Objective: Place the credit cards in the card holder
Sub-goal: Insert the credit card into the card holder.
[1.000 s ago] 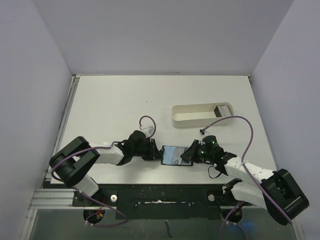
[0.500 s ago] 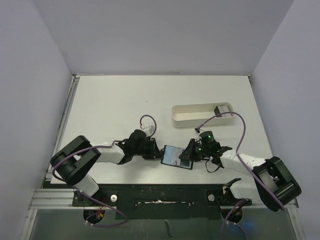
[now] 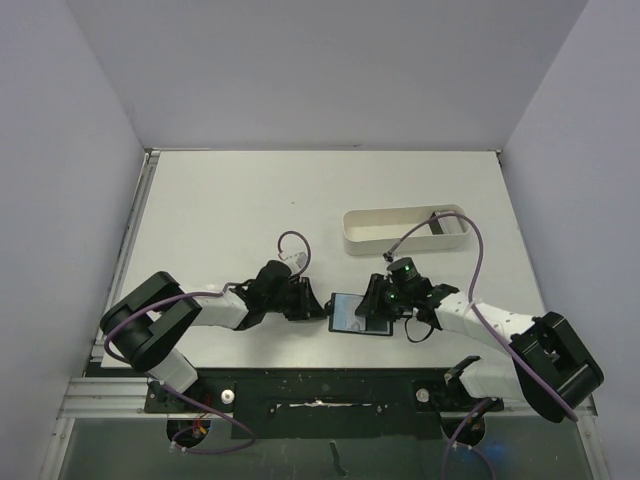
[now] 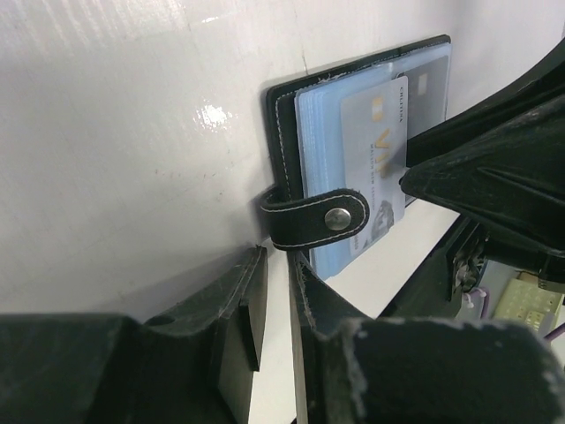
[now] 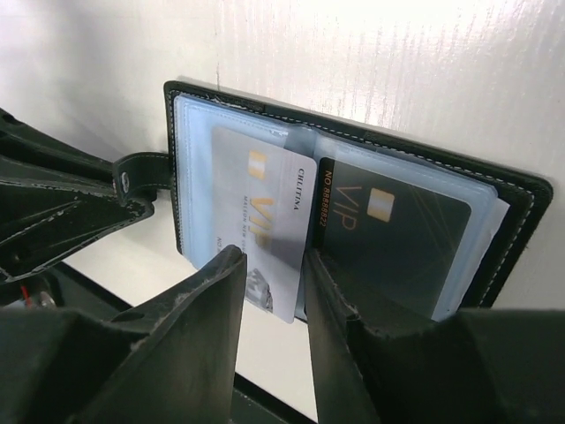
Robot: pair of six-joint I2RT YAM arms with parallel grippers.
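The card holder (image 3: 360, 314) is laid open near the table's (image 3: 220, 220) near edge, with bluish pockets, a grey credit card (image 5: 260, 203) and a dark credit card (image 5: 393, 238) shown. The left gripper (image 4: 275, 291) is set at its snap tab (image 4: 318, 218). The right gripper (image 5: 272, 274) straddles the grey card. Both are nearly closed; whether anything is gripped cannot be told.

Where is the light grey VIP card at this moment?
In the right wrist view, the light grey card lies on the left half of the open card holder, beside the dark card.
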